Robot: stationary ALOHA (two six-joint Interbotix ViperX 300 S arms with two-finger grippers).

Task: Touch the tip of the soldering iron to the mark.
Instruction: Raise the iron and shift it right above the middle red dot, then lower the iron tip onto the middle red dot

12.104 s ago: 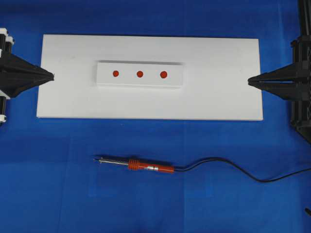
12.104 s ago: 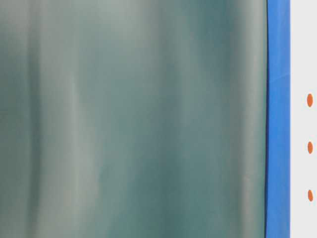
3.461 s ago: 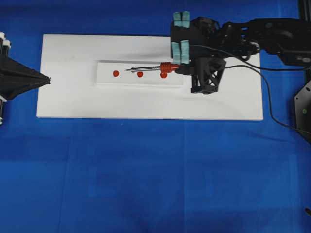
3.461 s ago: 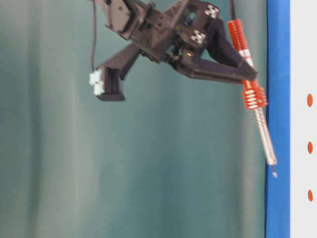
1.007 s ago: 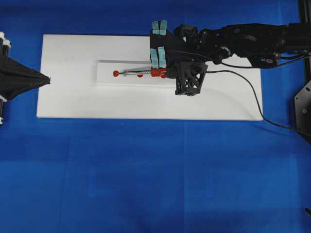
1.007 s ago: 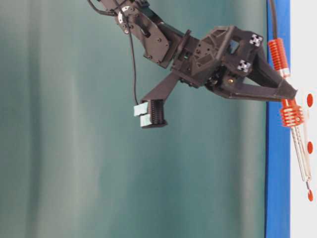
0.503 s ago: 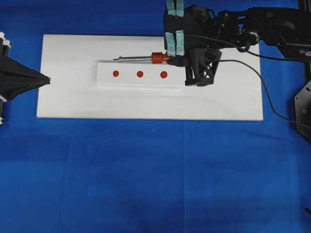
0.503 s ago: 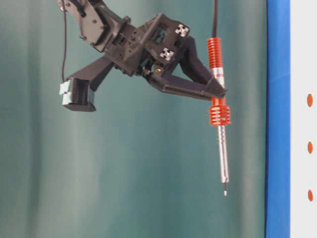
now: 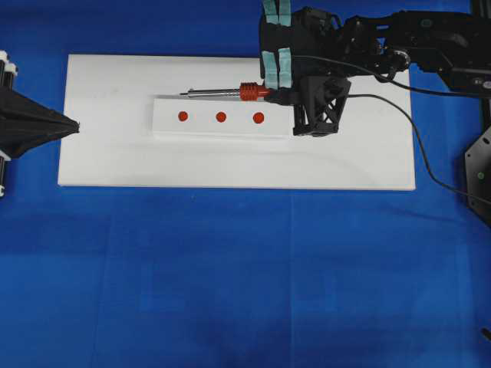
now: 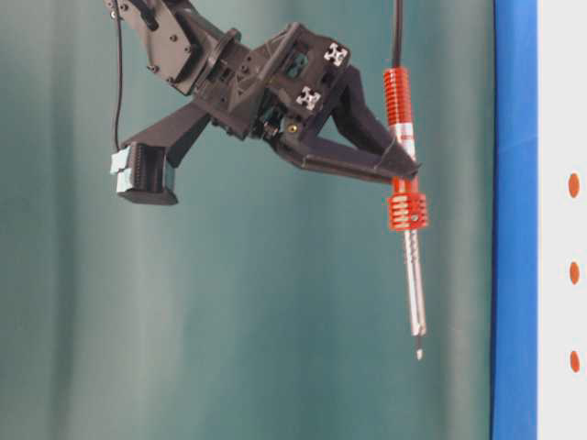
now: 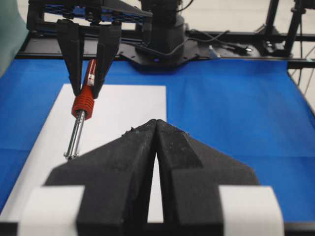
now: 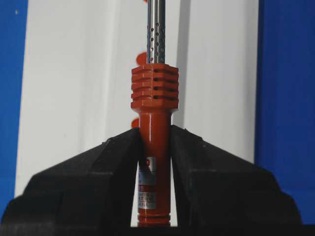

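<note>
In the overhead view, the board (image 9: pixel 230 165) lies on the table cloth (image 9: pixel 230 291) toward twelve o'clock, and the raised block (image 9: pixel 222 126) sits on it, left of centre. Three marks (image 9: pixel 221 117) run in a row from nine to three o'clock along the block. The soldering iron (image 9: pixel 230 93) hangs just on the block's twelve o'clock side, tip toward nine, clear of the board in the table-level view.

You see the black right gripper (image 10: pixel 396 170) clamped on the red-orange ribbed soldering iron (image 10: pixel 404 197). Its silver tip hangs clear of the three orange marks (image 10: pixel 574 272) on the white board (image 10: pixel 561 92).
</note>
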